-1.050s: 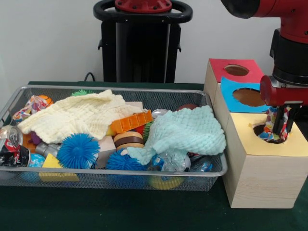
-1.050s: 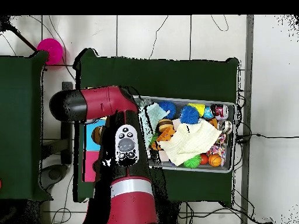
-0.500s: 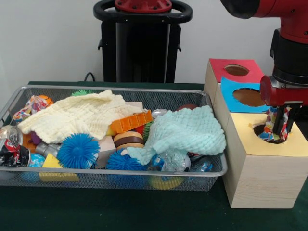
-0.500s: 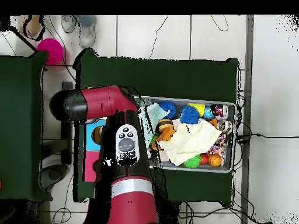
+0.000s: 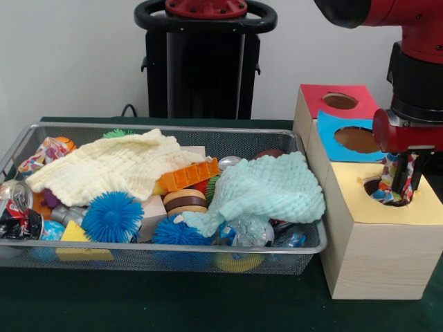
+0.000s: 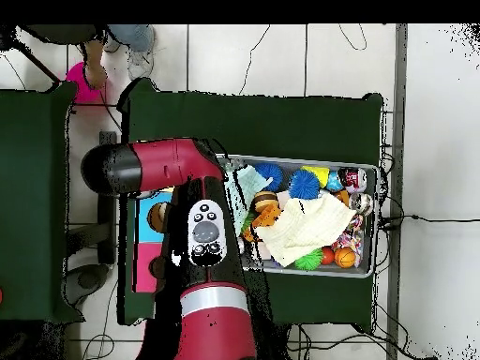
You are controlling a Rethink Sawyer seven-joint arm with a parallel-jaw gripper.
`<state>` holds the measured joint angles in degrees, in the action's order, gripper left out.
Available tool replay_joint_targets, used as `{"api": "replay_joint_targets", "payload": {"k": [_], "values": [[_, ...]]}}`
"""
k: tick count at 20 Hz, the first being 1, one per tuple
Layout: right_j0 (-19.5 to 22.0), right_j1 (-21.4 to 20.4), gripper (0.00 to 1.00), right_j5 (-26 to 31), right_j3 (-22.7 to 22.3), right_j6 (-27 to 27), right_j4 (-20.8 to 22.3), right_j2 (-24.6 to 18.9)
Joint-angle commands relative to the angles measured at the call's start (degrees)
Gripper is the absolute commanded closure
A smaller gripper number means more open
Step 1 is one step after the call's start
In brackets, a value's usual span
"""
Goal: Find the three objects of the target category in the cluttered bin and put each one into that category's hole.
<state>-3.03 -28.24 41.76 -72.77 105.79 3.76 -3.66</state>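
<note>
In the front view my gripper (image 5: 399, 192) hangs over the round hole (image 5: 377, 188) in the yellow-topped wooden box (image 5: 377, 256), fingertips at the hole's rim. It is shut on a colourful patterned fabric piece (image 5: 403, 166) held upright between the fingers. The wire bin (image 5: 166, 128) stands to the left, full of clutter. A similar patterned piece (image 5: 45, 152) lies at its far left end. In the overhead view the red arm (image 6: 202, 244) hides the gripper and most of the boxes.
Behind the yellow box stand a blue-topped hole (image 5: 358, 140) and a red-topped hole (image 5: 340, 101). The bin holds a cream cloth (image 5: 114, 166), a mint cloth (image 5: 266, 190), blue spiky balls (image 5: 111, 216), an orange block (image 5: 187, 175) and cans (image 5: 15, 207). A person's feet (image 6: 127, 37) show overhead at top left.
The gripper stays over the yellow hole with the patterned piece, almost still. In the overhead view a person's feet have come into the top left corner.
</note>
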Motion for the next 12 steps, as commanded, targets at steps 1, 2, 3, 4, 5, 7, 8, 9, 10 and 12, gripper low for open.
{"api": "replay_joint_targets", "payload": {"k": [1, 2, 3, 4, 5, 7, 8, 9, 10, 12], "values": [[2.42, 2.13, 1.0, -0.04, -5.39, -0.53, 2.04, -3.82], [2.28, 2.06, 1.0, -0.28, -5.36, -0.33, 2.11, -3.72], [2.23, 2.08, 1.0, -0.24, -5.39, -0.18, 2.02, -3.73], [2.18, 2.45, 1.0, 0.09, -4.79, -0.09, 1.92, -3.74], [2.07, 2.53, 1.0, 0.17, -4.6, 0.03, 1.94, -3.65], [1.68, 2.56, 1.0, 0.64, -4.2, 0.44, 1.96, -3.33], [1.55, 2.77, 1.0, 1.22, -3.56, 0.54, 1.88, -3.25], [1.42, 2.8, 1.0, 1.47, -3.3, 0.62, 1.9, -3.14], [1.39, 2.58, 1.0, 1.55, -3.45, 0.65, 1.88, -3.12], [1.3, 2.29, 1.0, 1.61, -3.76, 0.76, 1.78, -3.14]]}}
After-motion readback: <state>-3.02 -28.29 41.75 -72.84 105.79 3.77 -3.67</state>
